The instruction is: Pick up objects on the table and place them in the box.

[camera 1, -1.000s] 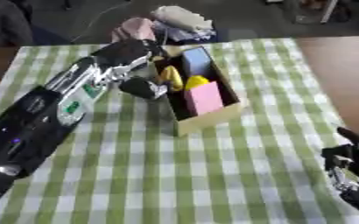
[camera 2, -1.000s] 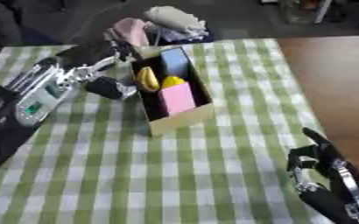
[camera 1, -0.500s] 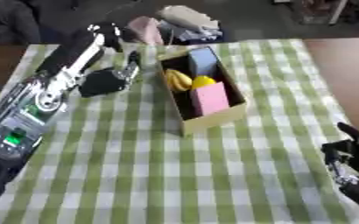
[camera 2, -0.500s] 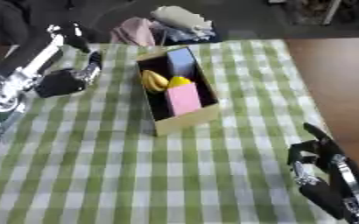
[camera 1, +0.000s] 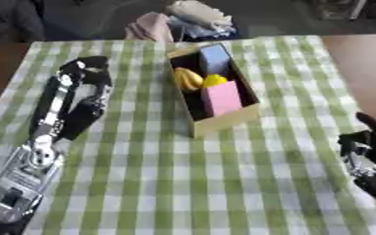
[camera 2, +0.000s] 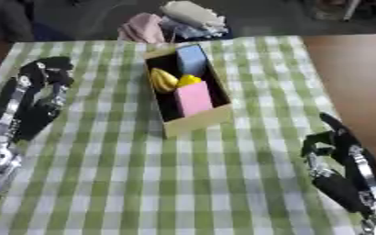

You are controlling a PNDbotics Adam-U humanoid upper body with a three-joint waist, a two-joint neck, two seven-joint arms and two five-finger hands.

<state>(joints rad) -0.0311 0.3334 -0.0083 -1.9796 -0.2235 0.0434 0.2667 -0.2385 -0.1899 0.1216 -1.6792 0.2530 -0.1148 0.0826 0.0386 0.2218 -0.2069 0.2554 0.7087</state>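
Observation:
A cardboard box [camera 1: 225,121] stands upright in the middle of the green checked cloth. In it lie a blue block [camera 1: 213,58], a banana [camera 1: 185,78], a small yellow thing [camera 1: 214,80] and a pink block [camera 1: 223,98]. My left hand [camera 1: 85,108] hangs over the cloth to the left of the box, well apart from it, fingers relaxed and holding nothing. My right hand [camera 2: 333,143] hovers open near the lower right corner, fingers up, with nothing in it.
A heap of cloths [camera 2: 178,20] in pink, white and blue lies at the far edge behind the box. Bare brown tabletop [camera 2: 351,69] shows to the right of the checked cloth [camera 1: 183,183].
My left hand has drawn back from the box's left wall, moving left and nearer to me. The right hand has stayed put. The view has shifted a little.

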